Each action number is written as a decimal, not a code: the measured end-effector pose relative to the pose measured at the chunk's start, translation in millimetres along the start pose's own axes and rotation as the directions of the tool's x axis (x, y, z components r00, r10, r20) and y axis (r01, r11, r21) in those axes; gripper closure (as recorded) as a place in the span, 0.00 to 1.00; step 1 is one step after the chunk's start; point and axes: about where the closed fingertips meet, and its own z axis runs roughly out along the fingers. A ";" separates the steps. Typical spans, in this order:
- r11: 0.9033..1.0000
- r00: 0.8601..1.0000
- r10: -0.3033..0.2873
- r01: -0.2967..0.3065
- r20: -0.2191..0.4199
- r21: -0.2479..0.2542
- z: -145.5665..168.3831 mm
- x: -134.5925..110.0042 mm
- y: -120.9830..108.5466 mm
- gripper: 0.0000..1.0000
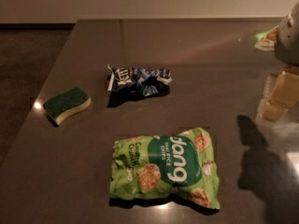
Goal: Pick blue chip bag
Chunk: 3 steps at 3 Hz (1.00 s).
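On the dark table (210, 45), toward its far middle, lies the blue chip bag (138, 82), crumpled and flat, its long axis running 9 to 3 o'clock. A green-and-cream sponge (67, 105) sits at its 8 o'clock and a green dang rice chips bag (166, 169) at 5 o'clock. The gripper (276, 101) is at 3 o'clock, well apart, pointing downward over the table; opening width cannot be told.

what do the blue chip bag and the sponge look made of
Blue chip bag: likely thin glossy foil or film; sharp crumples, glints. Sponge: seemingly matte soft foam, cream under a green scrub layer. The gripper sits at the right edge, apart from both.
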 end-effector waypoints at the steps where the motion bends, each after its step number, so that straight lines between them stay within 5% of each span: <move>1: 1.000 1.000 0.000 0.000 0.000 0.000 0.0 0.0 0.0 0.00; 2: 1.000 1.000 0.003 -0.003 0.024 -0.001 4.6 -9.6 -8.9 0.00; 3: 1.000 0.993 0.014 -0.015 0.121 0.006 20.1 -40.7 -36.3 0.00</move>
